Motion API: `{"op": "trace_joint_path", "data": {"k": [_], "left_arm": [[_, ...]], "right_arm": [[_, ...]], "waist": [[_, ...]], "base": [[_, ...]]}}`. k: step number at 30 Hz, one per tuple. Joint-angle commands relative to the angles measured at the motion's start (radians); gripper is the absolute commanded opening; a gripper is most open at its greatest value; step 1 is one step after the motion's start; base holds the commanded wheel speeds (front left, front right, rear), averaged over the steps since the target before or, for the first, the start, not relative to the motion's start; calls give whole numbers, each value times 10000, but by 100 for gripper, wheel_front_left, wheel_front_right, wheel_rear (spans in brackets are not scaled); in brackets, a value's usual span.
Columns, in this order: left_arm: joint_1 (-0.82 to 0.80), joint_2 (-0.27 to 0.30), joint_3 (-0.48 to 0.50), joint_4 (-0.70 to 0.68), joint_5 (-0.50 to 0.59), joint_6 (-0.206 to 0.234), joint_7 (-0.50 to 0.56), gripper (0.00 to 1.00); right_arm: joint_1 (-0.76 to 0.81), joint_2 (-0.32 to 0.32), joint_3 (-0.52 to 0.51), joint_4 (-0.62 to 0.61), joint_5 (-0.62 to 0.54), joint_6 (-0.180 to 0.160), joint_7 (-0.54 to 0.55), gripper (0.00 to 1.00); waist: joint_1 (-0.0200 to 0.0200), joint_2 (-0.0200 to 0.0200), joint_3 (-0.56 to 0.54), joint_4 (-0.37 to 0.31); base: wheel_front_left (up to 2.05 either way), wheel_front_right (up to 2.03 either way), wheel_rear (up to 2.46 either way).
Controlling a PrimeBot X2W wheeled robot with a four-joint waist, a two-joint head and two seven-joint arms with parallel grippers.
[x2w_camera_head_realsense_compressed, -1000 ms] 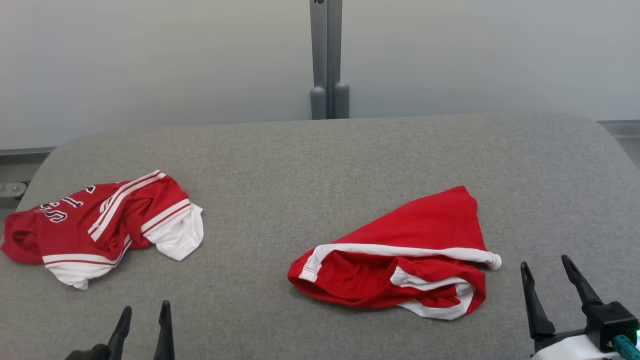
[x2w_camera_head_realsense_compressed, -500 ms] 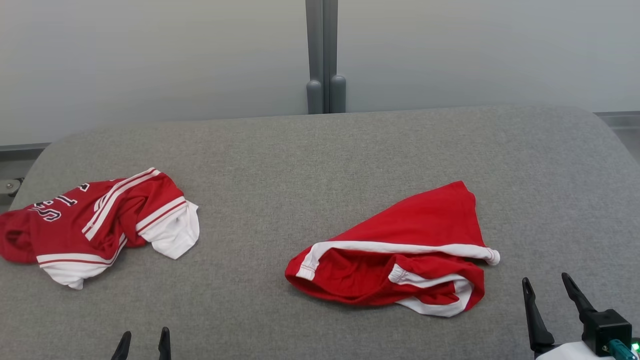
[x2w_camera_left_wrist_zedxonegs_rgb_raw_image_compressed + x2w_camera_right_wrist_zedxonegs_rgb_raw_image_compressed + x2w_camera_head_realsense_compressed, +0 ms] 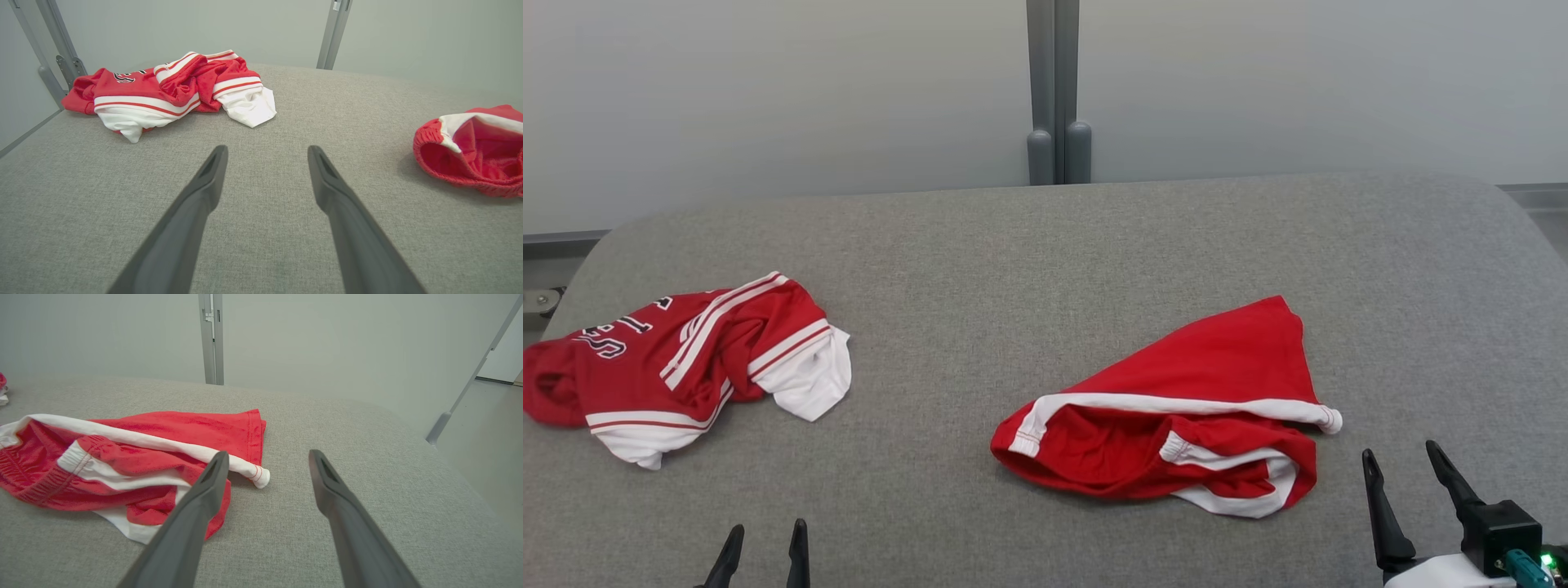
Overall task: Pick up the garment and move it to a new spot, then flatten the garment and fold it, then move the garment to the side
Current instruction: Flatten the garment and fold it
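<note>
Head view: red shorts (image 3: 1217, 367) stretch left-right, just upper left of my wide-open right claw (image 3: 1398, 451); left claw (image 3: 768, 527) wide, farther.

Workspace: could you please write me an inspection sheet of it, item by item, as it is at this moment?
Surface: grey fabric-covered table, rounded corners.
Job's things: red shorts with white bands, crumpled, right of centre; red jersey with white stripes and dark lettering, bunched at the left edge.
Clutter: nothing seen.
Grippers: left gripper open, empty, over the grey fabric; right gripper open, empty, beside the shorts.
Cables: teal plug on the right gripper's housing.
Surroundings: pale wall panels and a grey metal post behind the table.
</note>
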Motion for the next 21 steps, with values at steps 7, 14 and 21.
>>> {"op": "trace_joint_path", "data": {"k": [7, 14, 21], "left_arm": [[-268, -214, 17, -43, 167, -67, -29, 100], [-643, -588, -149, 453, -487, 1, 639, 100], [-1068, -851, -1423, -724, -3067, 272, 3300, 100]], "right_arm": [[-194, -81, 139, -105, 126, -10, -5, 100], [-464, -184, 105, 699, 730, -10, -5, 100], [-1832, -853, 637, 2196, 1111, -10, 951, 100]], "waist": [[0, 0, 43, -15], [0, 0, 115, -13], [0, 0, 499, -113]], "base": [[0, 0, 0], [0, 0, 0], [0, 0, 0]]}}
